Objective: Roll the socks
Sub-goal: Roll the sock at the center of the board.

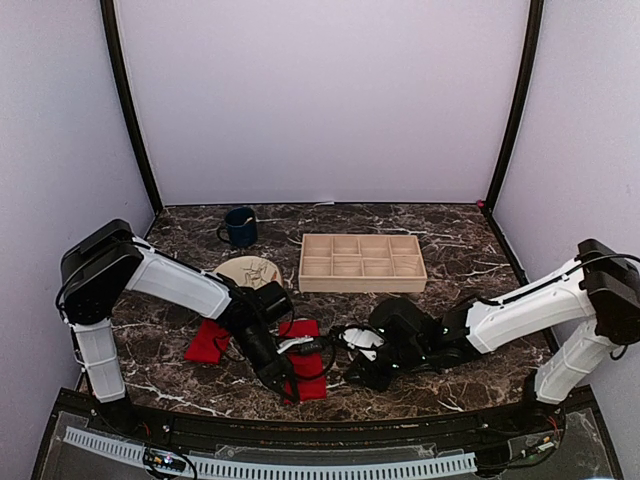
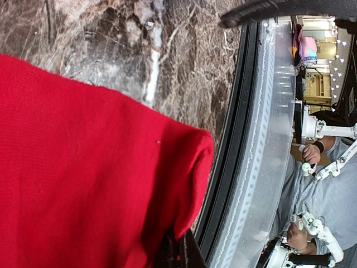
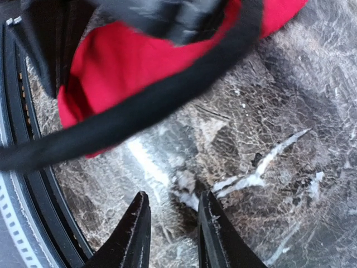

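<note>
One red sock (image 1: 316, 384) lies flat near the table's front edge, between the two arms. My left gripper (image 1: 289, 387) sits at its near left end. In the left wrist view the sock (image 2: 83, 167) fills the left side, and the left gripper (image 2: 179, 255) is shut on the cloth's lower edge. A second red sock (image 1: 208, 342) lies to the left, under the left arm. My right gripper (image 1: 353, 377) hovers just right of the first sock. In the right wrist view the right gripper (image 3: 173, 223) stands open over bare marble, the sock (image 3: 111, 67) beyond it, partly behind a black cable (image 3: 139, 111).
A beige round plate (image 1: 248, 270) lies behind the left arm, a dark blue mug (image 1: 240, 227) further back. A wooden compartment tray (image 1: 362, 262) stands at the middle back. The table's front rail (image 2: 262, 167) runs close by the sock's near end.
</note>
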Robot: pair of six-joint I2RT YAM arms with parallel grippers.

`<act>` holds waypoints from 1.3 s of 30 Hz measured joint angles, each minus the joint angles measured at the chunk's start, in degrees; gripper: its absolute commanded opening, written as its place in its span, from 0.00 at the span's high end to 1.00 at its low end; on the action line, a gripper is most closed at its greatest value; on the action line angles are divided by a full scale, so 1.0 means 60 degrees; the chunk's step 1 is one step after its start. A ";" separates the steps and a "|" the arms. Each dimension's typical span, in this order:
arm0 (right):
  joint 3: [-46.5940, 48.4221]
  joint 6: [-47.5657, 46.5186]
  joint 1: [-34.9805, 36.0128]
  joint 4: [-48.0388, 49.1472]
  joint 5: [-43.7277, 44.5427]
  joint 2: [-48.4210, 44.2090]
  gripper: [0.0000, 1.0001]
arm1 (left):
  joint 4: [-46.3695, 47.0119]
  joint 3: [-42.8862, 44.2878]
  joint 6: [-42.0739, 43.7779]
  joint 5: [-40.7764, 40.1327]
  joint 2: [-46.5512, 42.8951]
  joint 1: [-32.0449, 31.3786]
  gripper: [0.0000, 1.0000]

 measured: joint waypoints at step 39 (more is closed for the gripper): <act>0.2091 -0.4138 0.3038 -0.1158 0.3792 0.1938 0.65 | -0.1497 0.1246 0.1024 0.1224 0.1515 0.0452 1.00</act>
